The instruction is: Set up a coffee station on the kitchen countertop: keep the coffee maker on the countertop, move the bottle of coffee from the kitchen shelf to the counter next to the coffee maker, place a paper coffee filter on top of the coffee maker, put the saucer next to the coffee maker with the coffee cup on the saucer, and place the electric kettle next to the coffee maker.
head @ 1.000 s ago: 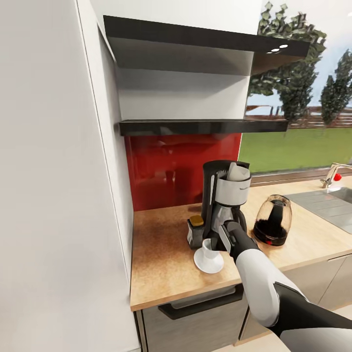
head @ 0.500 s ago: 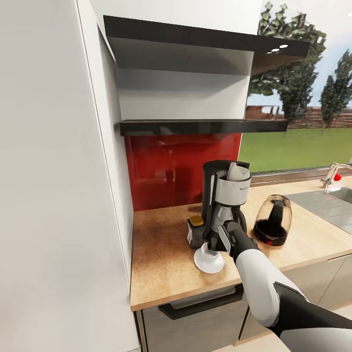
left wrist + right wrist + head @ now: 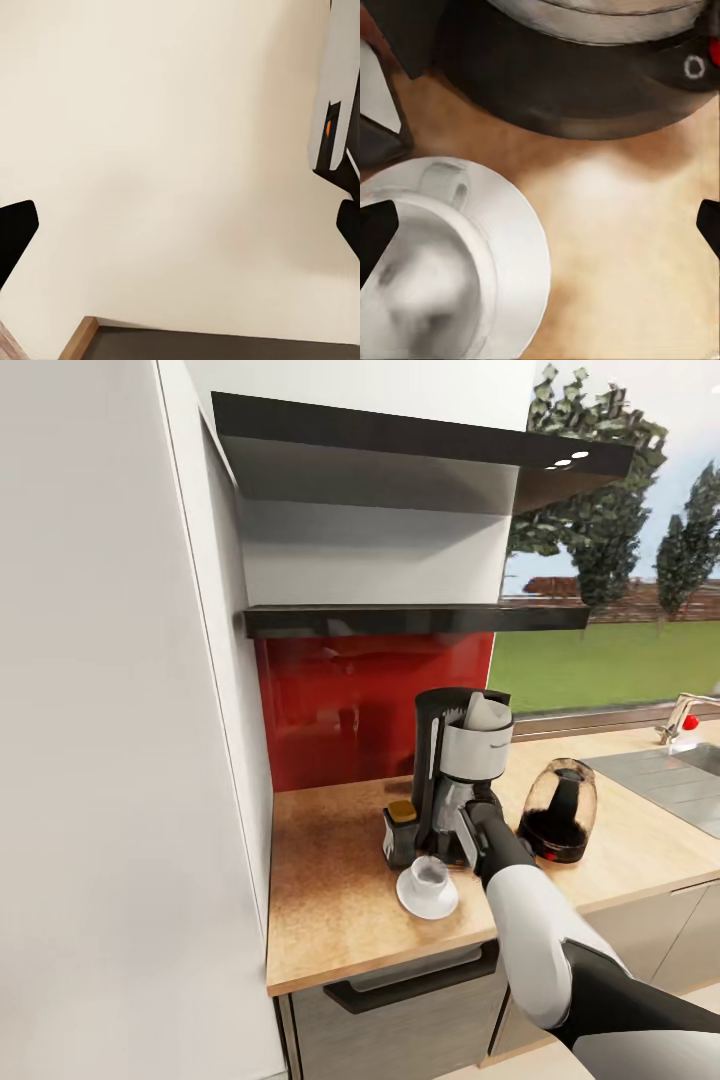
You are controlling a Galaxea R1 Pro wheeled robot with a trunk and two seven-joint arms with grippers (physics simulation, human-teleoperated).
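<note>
The black and silver coffee maker (image 3: 462, 780) stands on the wooden countertop (image 3: 330, 880) with a paper filter (image 3: 487, 710) in its top. Touching its left side is the small coffee bottle (image 3: 400, 833) with a gold cap. In front, the white cup (image 3: 430, 874) sits upright on the white saucer (image 3: 425, 901). The glass kettle (image 3: 558, 810) stands to the maker's right. My right gripper (image 3: 447, 852) hovers open between cup and maker base; its wrist view has the cup (image 3: 424, 292), saucer (image 3: 521, 247) and maker base (image 3: 585, 82). My left gripper (image 3: 180, 232) is open before a plain cream surface.
A tall white cabinet (image 3: 100, 760) walls off the counter's left end. Dark shelves (image 3: 415, 620) hang above the red backsplash (image 3: 340, 710). A sink (image 3: 690, 770) with a faucet (image 3: 680, 718) lies at the far right.
My right gripper has let go of the cup, which now rests on the saucer, and has drawn back up toward the coffee maker's base.
</note>
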